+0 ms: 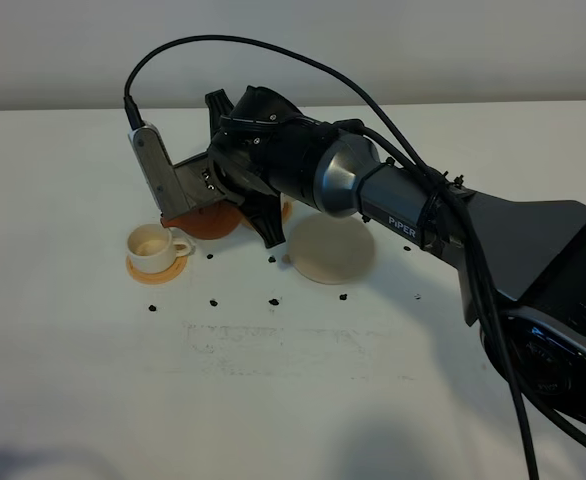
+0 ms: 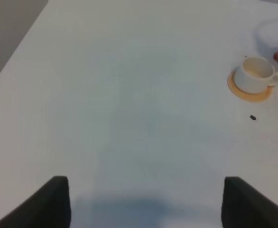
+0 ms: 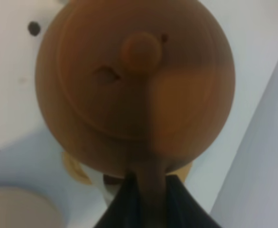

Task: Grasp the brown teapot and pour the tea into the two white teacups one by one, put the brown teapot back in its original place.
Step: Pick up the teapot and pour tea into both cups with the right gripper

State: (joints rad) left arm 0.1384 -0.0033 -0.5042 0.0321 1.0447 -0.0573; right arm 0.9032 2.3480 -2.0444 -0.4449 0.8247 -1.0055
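Right wrist: round reddish-brown knob-lidded teapot [image 3: 134, 85] clenched in right tool [image 3: 148, 197]; left tool [image 2: 146, 202] spread.

Looks like a robotics lab bench to me. Bare white table [image 1: 73, 380], blank wall [image 1: 393, 50], a black robot arm [image 1: 393, 205] trailing loose cables [image 1: 188, 40], and little black dots [image 1: 273, 300] on the tabletop.

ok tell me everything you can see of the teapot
The teapot is round, reddish-brown and matte like clay. Its domed lid has a round knob and a small vent hole. The right gripper is shut on its handle; the spout's tip shows in the left wrist view. An orange coaster peeks out beneath it. From the high camera the arm hides most of it.
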